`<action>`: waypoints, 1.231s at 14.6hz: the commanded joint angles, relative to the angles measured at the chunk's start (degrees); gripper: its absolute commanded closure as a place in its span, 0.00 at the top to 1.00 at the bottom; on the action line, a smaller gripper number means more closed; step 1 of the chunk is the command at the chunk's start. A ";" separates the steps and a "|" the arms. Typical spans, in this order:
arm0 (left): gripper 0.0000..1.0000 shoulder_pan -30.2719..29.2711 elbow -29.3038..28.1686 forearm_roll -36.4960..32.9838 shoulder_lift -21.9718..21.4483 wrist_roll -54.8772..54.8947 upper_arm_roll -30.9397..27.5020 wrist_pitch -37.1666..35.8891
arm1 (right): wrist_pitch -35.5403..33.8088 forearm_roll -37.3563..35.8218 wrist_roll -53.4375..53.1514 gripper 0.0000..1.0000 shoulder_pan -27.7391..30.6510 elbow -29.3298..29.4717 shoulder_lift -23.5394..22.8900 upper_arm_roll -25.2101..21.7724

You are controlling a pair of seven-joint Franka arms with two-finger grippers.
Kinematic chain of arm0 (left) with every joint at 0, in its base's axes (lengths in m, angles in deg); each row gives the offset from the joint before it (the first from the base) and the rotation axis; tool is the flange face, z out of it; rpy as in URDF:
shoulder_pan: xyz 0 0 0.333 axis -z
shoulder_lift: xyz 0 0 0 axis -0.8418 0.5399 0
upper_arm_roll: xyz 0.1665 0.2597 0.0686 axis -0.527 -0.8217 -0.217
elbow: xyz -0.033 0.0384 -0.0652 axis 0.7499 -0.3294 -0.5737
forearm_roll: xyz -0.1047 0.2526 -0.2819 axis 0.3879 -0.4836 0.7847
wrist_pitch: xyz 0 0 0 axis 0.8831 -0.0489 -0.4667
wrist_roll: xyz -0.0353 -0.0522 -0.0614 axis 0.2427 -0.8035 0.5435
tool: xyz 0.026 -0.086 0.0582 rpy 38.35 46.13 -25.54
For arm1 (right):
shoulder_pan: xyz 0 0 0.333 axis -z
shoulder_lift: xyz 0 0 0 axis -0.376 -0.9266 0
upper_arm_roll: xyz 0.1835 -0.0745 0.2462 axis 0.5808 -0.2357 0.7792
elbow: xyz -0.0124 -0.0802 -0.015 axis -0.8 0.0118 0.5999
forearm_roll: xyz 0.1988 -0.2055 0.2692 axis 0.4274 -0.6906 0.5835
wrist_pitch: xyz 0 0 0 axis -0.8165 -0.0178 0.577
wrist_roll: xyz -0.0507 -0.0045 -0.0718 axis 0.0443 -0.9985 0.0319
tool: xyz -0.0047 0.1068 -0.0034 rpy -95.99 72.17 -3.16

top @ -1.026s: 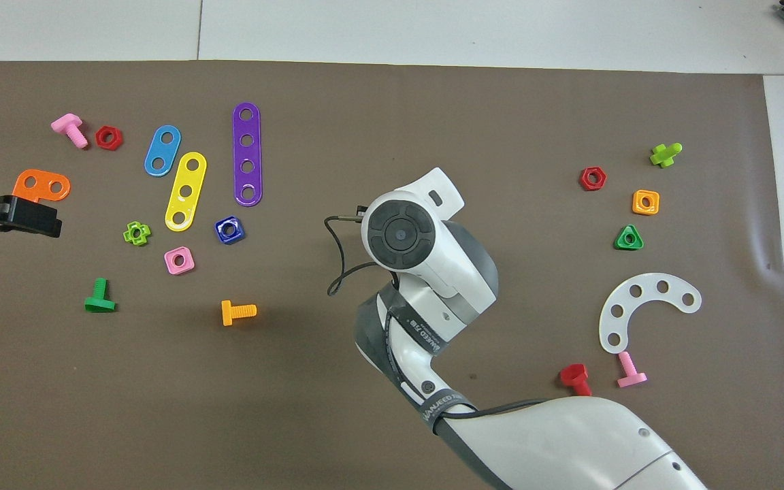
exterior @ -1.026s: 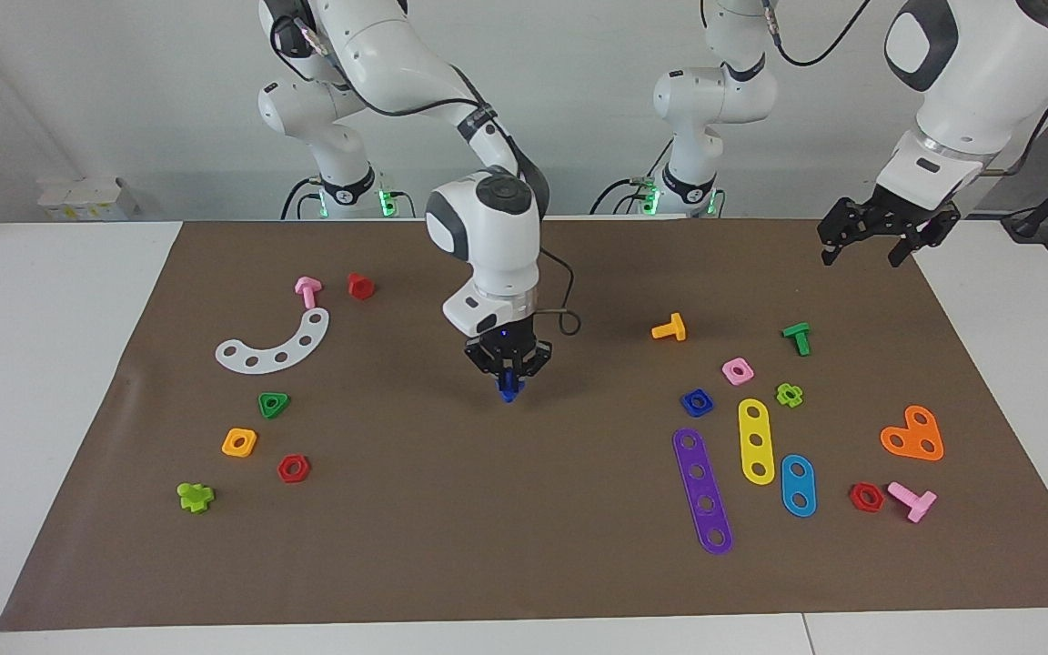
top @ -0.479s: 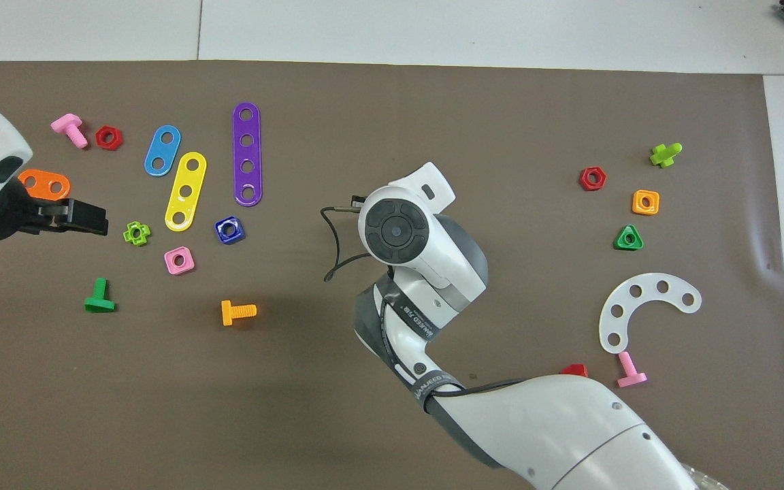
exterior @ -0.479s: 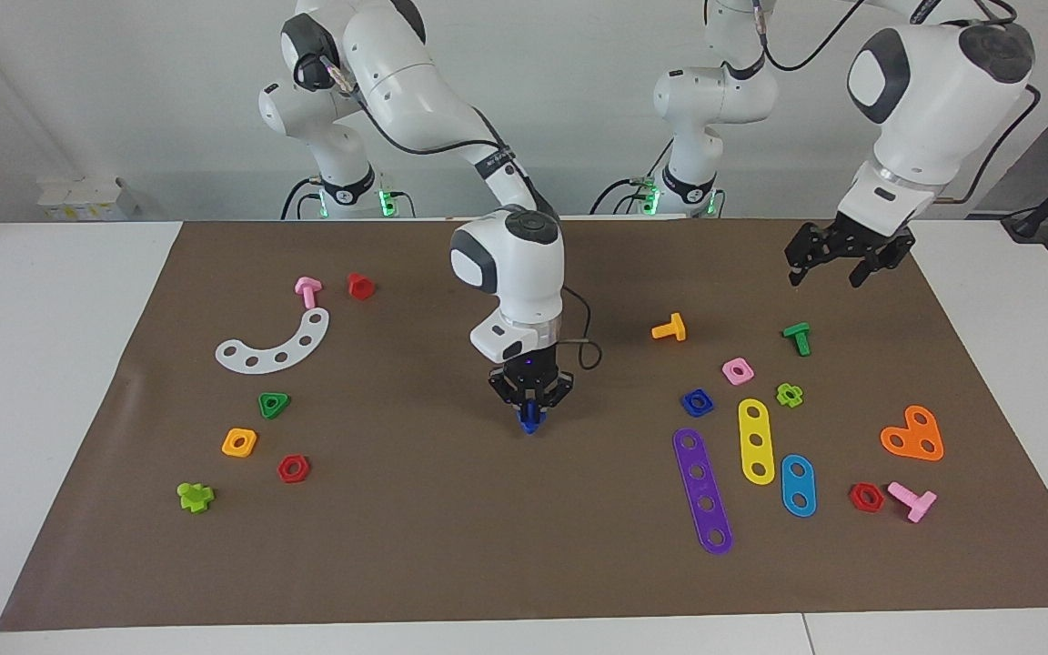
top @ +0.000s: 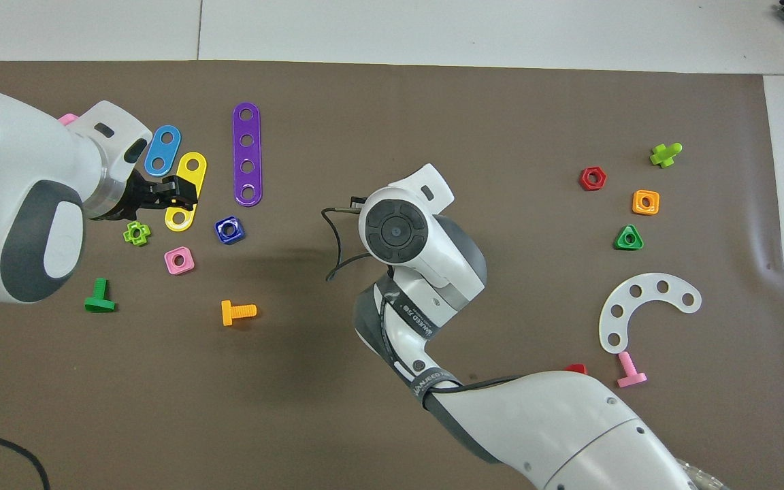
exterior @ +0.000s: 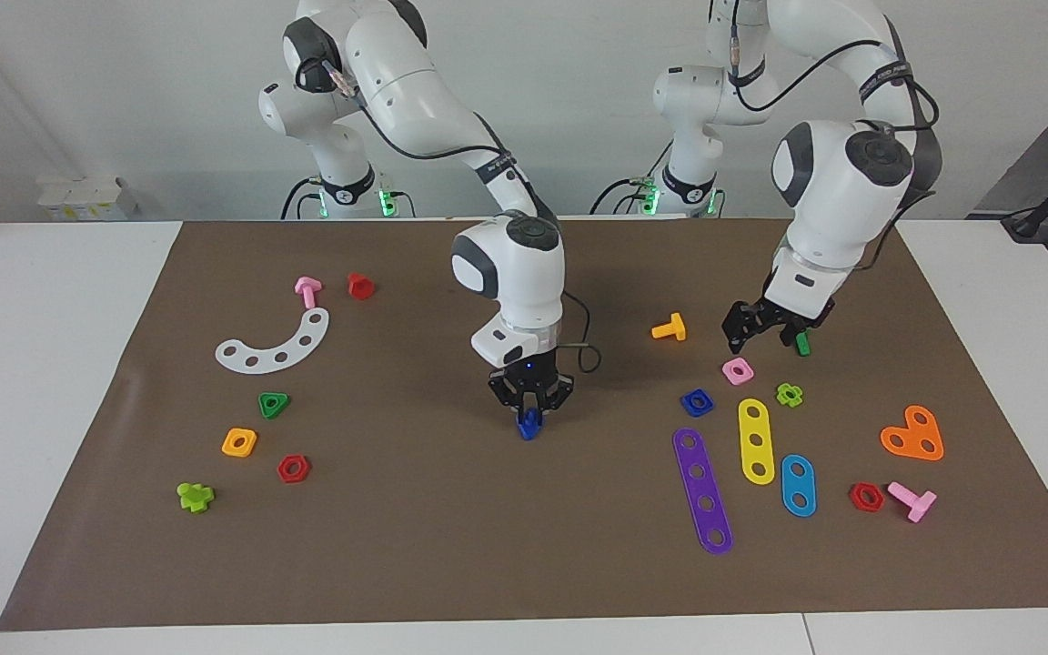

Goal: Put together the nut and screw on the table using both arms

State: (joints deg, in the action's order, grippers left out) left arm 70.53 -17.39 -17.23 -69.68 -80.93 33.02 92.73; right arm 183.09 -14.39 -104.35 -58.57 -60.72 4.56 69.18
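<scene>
The white counter (exterior: 42,382) is carrying a brown mat (exterior: 415,537) that is covering most of it. Toward the right arm's end of the mat, a white curved strip (exterior: 274,344), a green triangular nut (exterior: 274,404), an orange square nut (exterior: 239,442) and a red hexagonal nut (exterior: 293,468) are lying apart from one another.

The right arm (exterior: 508,268) is reaching down over the middle of the mat, and the right end effector (exterior: 531,417) is pointing steeply down, low over the mat. The dark-blue screw (exterior: 529,426) is sitting right at its tip, down at the mat. Whether the end effector is pinching the screw or is slack around it cannot be told, and the arm's wrist is hiding the spot in the overhead view.

Toward the left arm's end, the dark-blue square nut (exterior: 697,401) is lying flat on the mat. It is sitting just beside the end of the purple strip (exterior: 702,491) that is nearer to the robots, and near the pink square nut (exterior: 737,370), a little farther from the robots than that one.

The left arm (exterior: 838,182) is bending down over this group. The left end effector (exterior: 760,341) is hanging spread with nothing between its tips, over the mat near the yellow strip, apart from the dark-blue nut
</scene>
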 commanded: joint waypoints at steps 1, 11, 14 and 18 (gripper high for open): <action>0.88 0.51 -2.54 0.61 0.03 -3.68 -0.80 3.42 | 0.54 -0.34 -1.64 1.00 0.45 1.21 -0.12 0.19; 0.82 4.55 -2.63 -0.26 12.42 -16.44 -1.16 14.14 | -22.38 3.32 9.93 1.00 14.31 0.16 22.54 0.19; 0.77 4.73 -3.33 -1.67 13.66 -16.35 -1.16 14.41 | -31.60 10.29 23.01 1.00 22.22 0.16 27.90 0.10; 0.69 5.25 -4.83 -2.29 13.40 -16.44 -1.16 13.45 | -41.37 10.56 34.79 1.00 30.93 0.07 32.92 0.10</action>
State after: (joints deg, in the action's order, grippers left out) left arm 74.31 -20.47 -18.01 -55.37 -96.40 32.85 106.07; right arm 144.21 -5.34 -75.30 -31.20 -58.72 34.44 68.40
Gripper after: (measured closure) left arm 0.286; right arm 0.000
